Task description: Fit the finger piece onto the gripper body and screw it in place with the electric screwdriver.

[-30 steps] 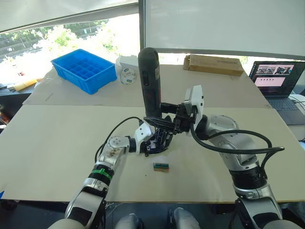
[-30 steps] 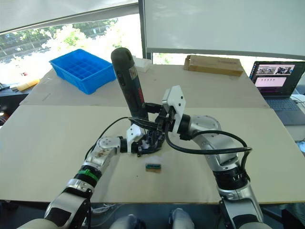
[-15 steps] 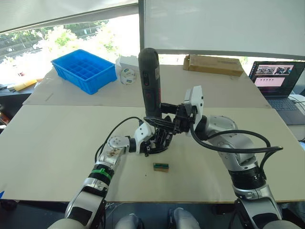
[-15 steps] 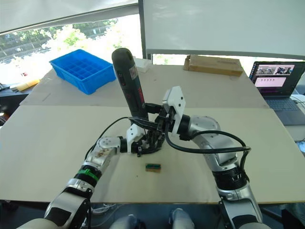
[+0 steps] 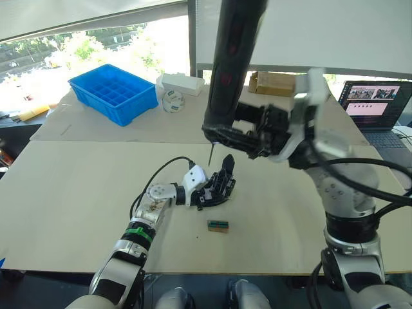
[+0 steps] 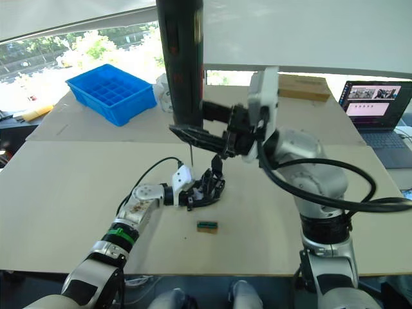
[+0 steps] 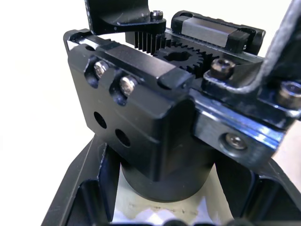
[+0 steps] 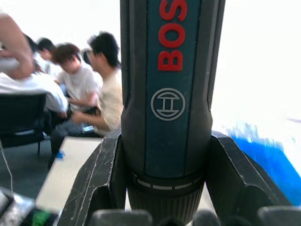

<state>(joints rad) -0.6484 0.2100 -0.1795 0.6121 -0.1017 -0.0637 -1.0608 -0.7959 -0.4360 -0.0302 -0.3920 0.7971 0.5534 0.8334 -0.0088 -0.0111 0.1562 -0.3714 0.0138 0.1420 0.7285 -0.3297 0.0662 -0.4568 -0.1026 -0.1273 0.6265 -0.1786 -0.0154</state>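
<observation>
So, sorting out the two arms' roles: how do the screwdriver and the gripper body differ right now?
The screwdriver is long, upright and in the air, clamped by the right gripper; the gripper body is short and blocky, low at the table, in the left gripper. Both are black.

**Lettering on the tool I am holding**

I am reading red capitals "BOS" running along the dark barrel of the electric screwdriver, the word cut off at the frame edge. Just beside those letters, nearer my fingers, a grey circled emblem is showing on the barrel. Nothing else is reading clearly anywhere.
</observation>
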